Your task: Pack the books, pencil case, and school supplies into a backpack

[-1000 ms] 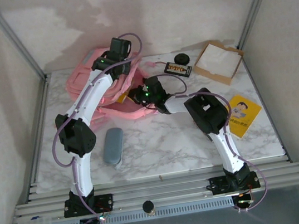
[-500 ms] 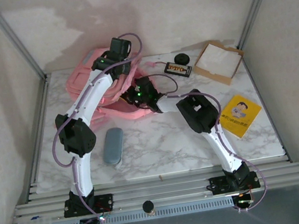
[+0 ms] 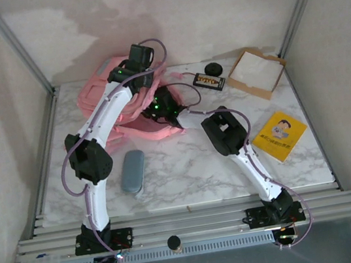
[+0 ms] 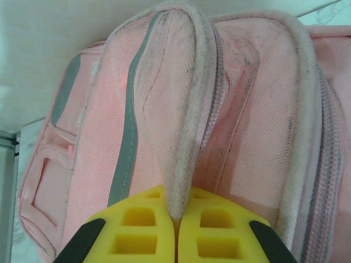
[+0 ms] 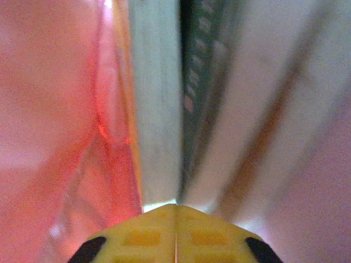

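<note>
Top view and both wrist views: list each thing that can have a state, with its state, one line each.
Backpack: open, rim pinched up.
Left fingers: shut on backpack's rim.
Right fingers: together, inside backpack.
Pencil case: flat on table, unpacked.
Yellow book: closed, flat on table, unpacked.
Tray: upright, white inside showing.

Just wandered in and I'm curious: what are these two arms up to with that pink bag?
They are packing a school bag. The left gripper pinches a fold of the pink backpack at its opening, holding it up. The right gripper, closed, reaches inside the bag beside what look like book edges. A yellow book and the grey-blue pencil case lie on the table, not yet packed.
</note>
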